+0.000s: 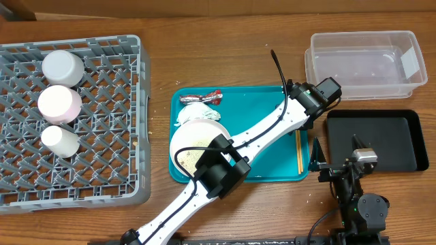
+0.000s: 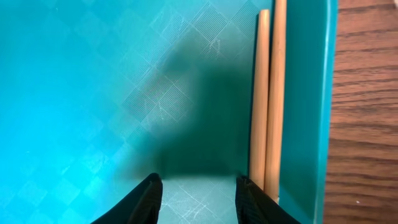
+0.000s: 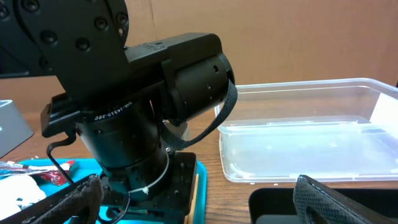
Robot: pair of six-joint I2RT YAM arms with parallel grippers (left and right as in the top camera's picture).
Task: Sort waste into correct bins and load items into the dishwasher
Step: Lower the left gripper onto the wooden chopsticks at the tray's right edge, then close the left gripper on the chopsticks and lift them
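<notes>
The grey dish rack (image 1: 102,136) at the left holds three white round dishes (image 1: 63,66). On the teal tray (image 1: 262,102) lie the red-and-silver wrapper (image 1: 201,99), the white napkin (image 1: 193,114) and the large white plate (image 1: 194,133), which is partly under my left arm. My left gripper (image 2: 199,186) is open and empty low over the tray floor (image 2: 93,93), with its right finger beside two wooden chopsticks (image 2: 268,93). My right gripper (image 3: 199,208) stands wide open and empty at the near edge of the black tray (image 1: 378,139).
The clear tub (image 1: 364,58) stands at the back right, beyond the black tray. The chopsticks (image 1: 299,151) lie along the teal tray's right wall. My left arm's wrist (image 3: 137,93) fills the left half of the view just ahead of the right gripper.
</notes>
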